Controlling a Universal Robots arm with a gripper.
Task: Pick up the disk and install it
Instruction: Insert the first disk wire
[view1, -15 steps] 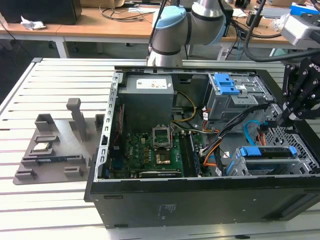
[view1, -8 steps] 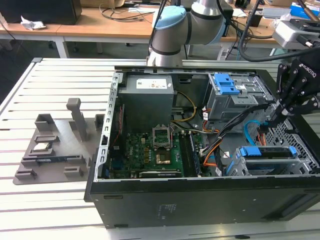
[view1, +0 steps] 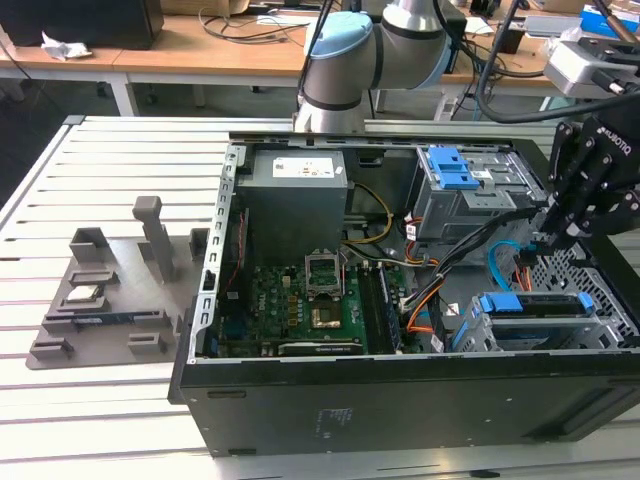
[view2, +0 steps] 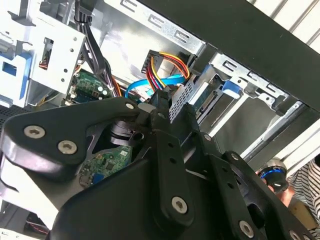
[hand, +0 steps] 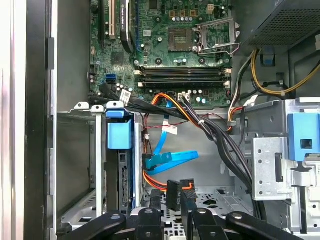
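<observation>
Inside the open black computer case (view1: 400, 410), at the exterior view's right, the silver disk in its blue plastic carrier (view1: 530, 305) sits in the near metal drive cage (view1: 468, 330). Just beyond it, my black gripper (view1: 542, 243) is clamped on a black cable plug (hand: 175, 191). I judge I should keep the plug square and ease it slowly.

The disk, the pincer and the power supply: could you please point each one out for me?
disk (view1: 535, 303), exterior view, on its blue carrier's top edge in the bay.
pincer (hand: 172, 197), first wrist view, between the fingertips.
power supply (view1: 298, 205), exterior view, on its grey side panel.
</observation>
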